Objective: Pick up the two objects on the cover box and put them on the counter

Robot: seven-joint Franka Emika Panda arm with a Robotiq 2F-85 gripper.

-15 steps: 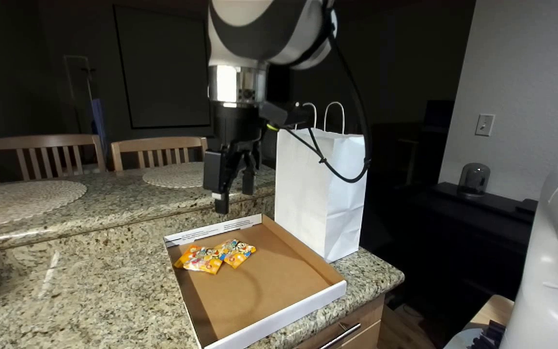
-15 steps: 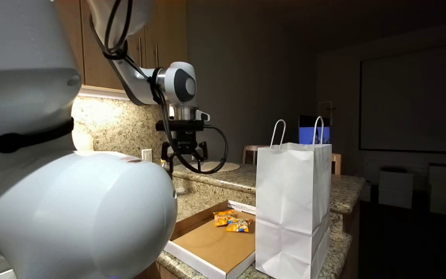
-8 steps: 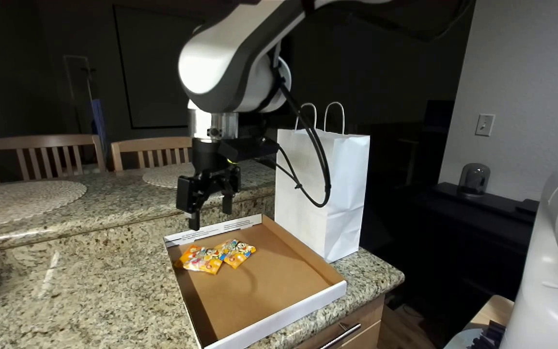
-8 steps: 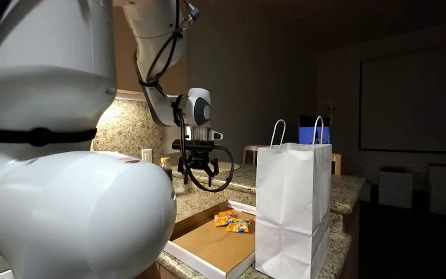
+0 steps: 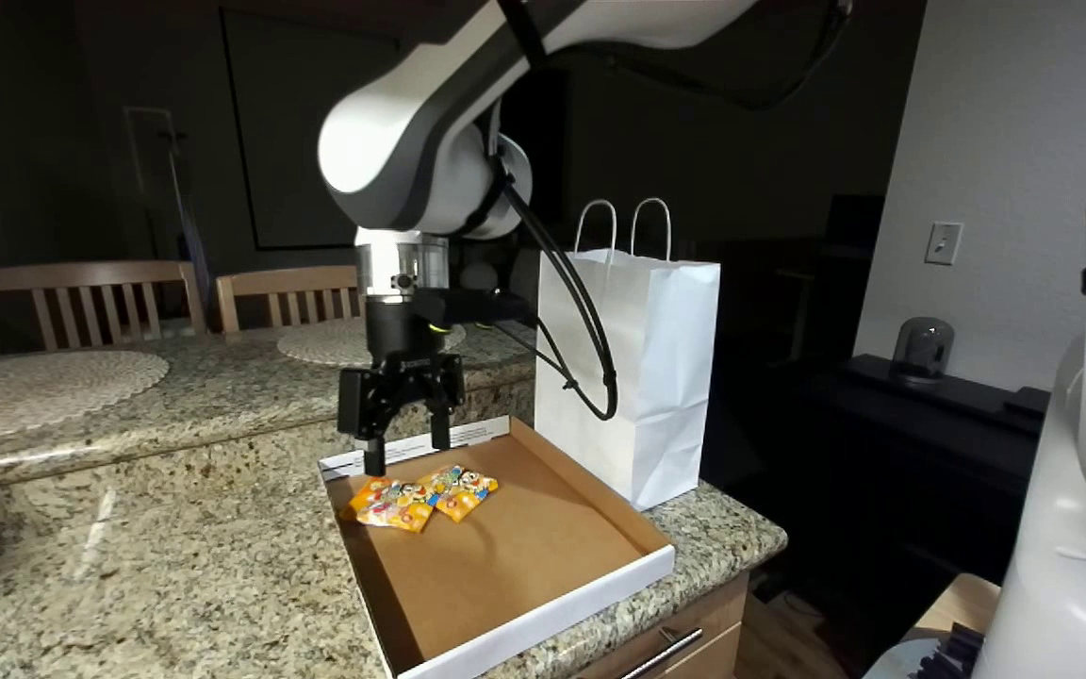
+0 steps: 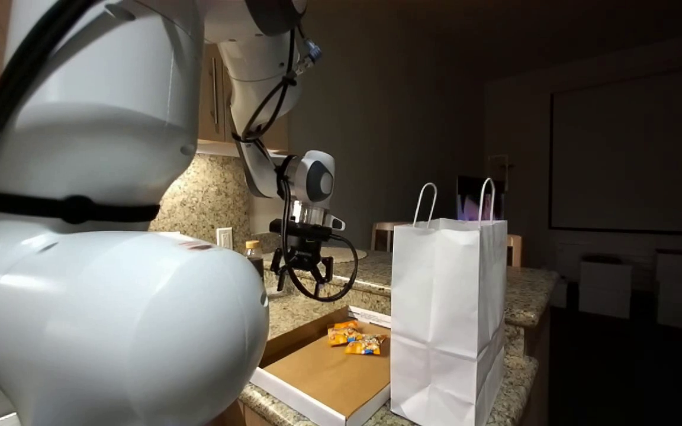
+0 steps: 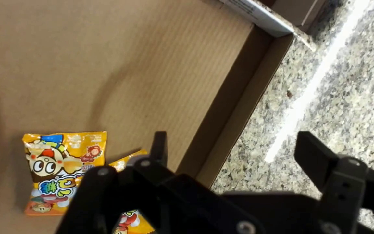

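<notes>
Two orange-and-yellow packets lie side by side and touching in the cover box [image 5: 543, 618], near its printed far wall: a left packet [image 5: 394, 506] and a right packet [image 5: 458, 492]. My gripper [image 5: 407, 451] hangs above that end, jaws wide apart and nothing between them. In the wrist view one packet [image 7: 65, 172] shows nearly whole, while the gripper's linkage partly hides the other packet [image 7: 135, 224]. There the gripper [image 7: 232, 144] straddles the box's side wall, its left finger [image 7: 159, 146] over the cardboard and its right over the speckled granite counter [image 7: 342, 107].
Close beside the box stands a tall white paper bag [image 5: 600, 377] with upright handles. Behind, the granite rises to a raised ledge bearing round woven placemats [image 5: 43, 391]. A bottle [image 6: 253, 251] with a yellowish cap shows beyond the arm. The box has low walls all round.
My gripper has come down towards the box and shifted sideways, away from the paper bag in an exterior view, turning slightly. Its jaws remain open. Packets, box and bag stay where they were.
</notes>
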